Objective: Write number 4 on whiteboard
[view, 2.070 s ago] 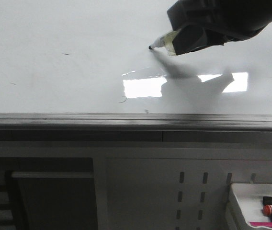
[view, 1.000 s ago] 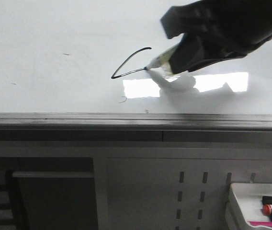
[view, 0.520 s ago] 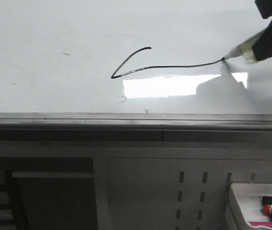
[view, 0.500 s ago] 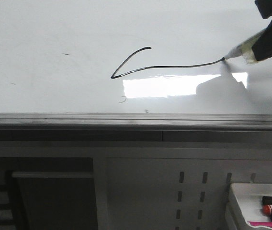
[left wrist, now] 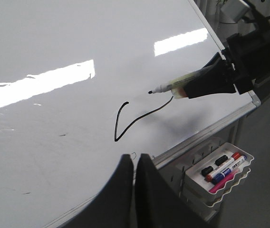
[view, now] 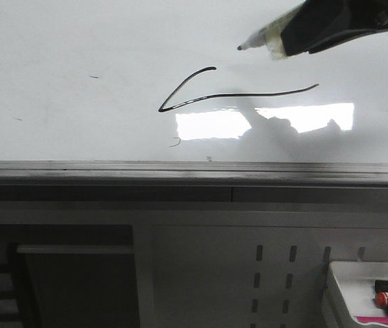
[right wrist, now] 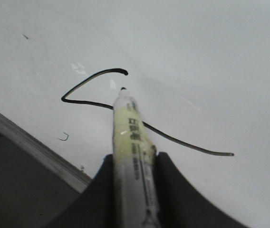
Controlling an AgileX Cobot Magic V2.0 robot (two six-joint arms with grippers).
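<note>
Two strokes of the number 4 [view: 221, 92] are drawn: the slanted left stroke and the long bar. The short cross-stroke is missing. Nearest, at 5 o'clock in the front view, a tray [view: 341, 294] holds spare pens. Beyond the grey edge rail [view: 180, 171], the lines sit mid-whiteboard [view: 78, 41]. Farther, at 1 o'clock, the right gripper [right wrist: 135, 164] is clamped on the marker [view: 262, 39], tip apparently lifted off the board. The left gripper [left wrist: 135, 175] has its fingers pressed together, holding nothing. Next, I judge, the tip must drop across the bar.
</note>
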